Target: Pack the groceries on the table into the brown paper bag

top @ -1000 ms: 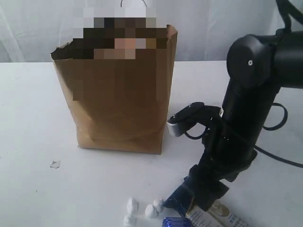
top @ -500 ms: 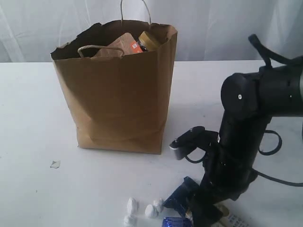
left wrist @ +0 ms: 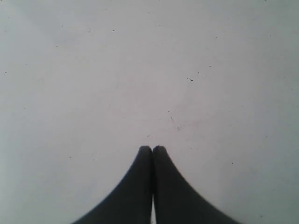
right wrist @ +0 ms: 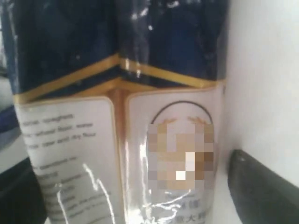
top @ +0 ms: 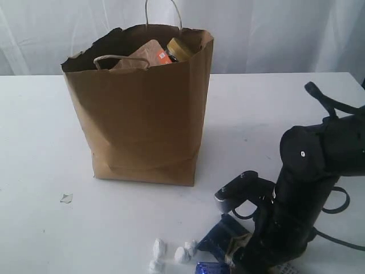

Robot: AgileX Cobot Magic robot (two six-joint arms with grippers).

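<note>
Lowered since before, right end effector [right wrist: 128, 182] is straddling the spaghetti packet [right wrist: 168, 56], released, open surface [top: 228, 131] separating it from the brown paper bag [top: 142, 114]; left end effector [left wrist: 152, 150] is staying clenched.

I count: bag [top: 142, 120], one. Twine handles [top: 111, 56], two: one upright, one folded inside. Poking out of top: pouch [top: 145, 52], one; jar [top: 180, 50], one. Counter [top: 40, 148], one. On it: white lumps [top: 159, 246], four; pale scrap [top: 67, 198], one; blue packet [top: 217, 240], one; second blue item [top: 212, 267] at frame edge, one, kind unclear to me. Arm [top: 308, 188] in exterior view, one.
</note>
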